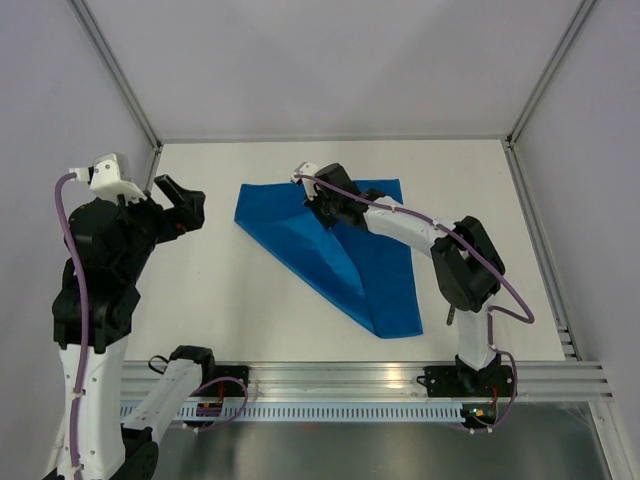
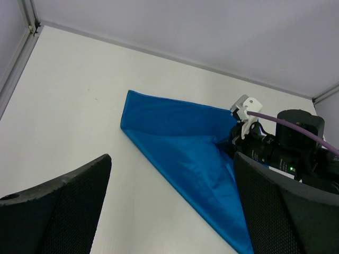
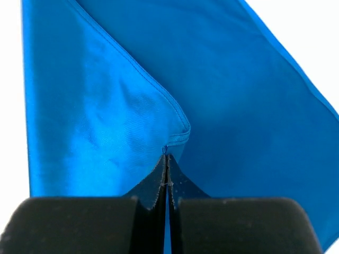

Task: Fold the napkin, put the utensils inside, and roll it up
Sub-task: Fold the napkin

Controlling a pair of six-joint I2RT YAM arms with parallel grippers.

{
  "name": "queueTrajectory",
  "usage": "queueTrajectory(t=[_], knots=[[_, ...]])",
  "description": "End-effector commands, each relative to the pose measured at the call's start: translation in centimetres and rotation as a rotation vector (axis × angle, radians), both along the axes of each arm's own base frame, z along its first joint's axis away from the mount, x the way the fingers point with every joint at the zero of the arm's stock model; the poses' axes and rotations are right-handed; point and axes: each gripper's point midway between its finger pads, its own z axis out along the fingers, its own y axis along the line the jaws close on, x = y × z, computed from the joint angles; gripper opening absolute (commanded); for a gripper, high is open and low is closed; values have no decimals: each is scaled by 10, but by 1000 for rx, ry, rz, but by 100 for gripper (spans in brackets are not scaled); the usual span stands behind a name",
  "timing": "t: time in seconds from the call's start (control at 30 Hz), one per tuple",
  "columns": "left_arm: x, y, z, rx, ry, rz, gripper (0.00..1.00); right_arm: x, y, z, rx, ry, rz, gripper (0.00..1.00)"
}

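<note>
White table (image 1: 230, 310) is carrying everything; both arm bases are sitting at its near edge.

Napkin (image 1: 380, 290) is lying around the table's centre. Its straight top hem is running parallel to the far edge, and its lowest corner is reaching down toward the near edge, close to the right arm's base. One layer is being drawn over the rest, leaving a long diagonal fold from the far-left corner of the cloth to that near corner. The left side of the table is showing bare white beside it.

Right arm is stretching across the cloth toward the far edge. Right gripper (image 3: 166, 164) is clenched, jaws pressed together and pinching a hemmed corner of the napkin just at the tips, the fabric tenting up slightly toward them.

Left gripper (image 1: 180, 203) is hanging released, jaws spread wide, above the table's left edge, well apart from the napkin and grasping nothing.
</note>
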Motion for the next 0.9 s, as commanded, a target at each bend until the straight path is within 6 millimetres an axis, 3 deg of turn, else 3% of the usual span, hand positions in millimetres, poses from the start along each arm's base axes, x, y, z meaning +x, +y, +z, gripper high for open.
queueTrajectory(t=[0.0, 0.5, 0.87], knots=[[5, -6, 7, 13, -33, -39, 100, 16, -13, 3, -7, -42, -38, 1], [10, -9, 2, 7, -22, -50, 100, 67, -75, -3, -2, -61, -198, 0], [16, -11, -3, 1, -13, -57, 100, 91, -108, -4, 19, -58, -282, 0]])
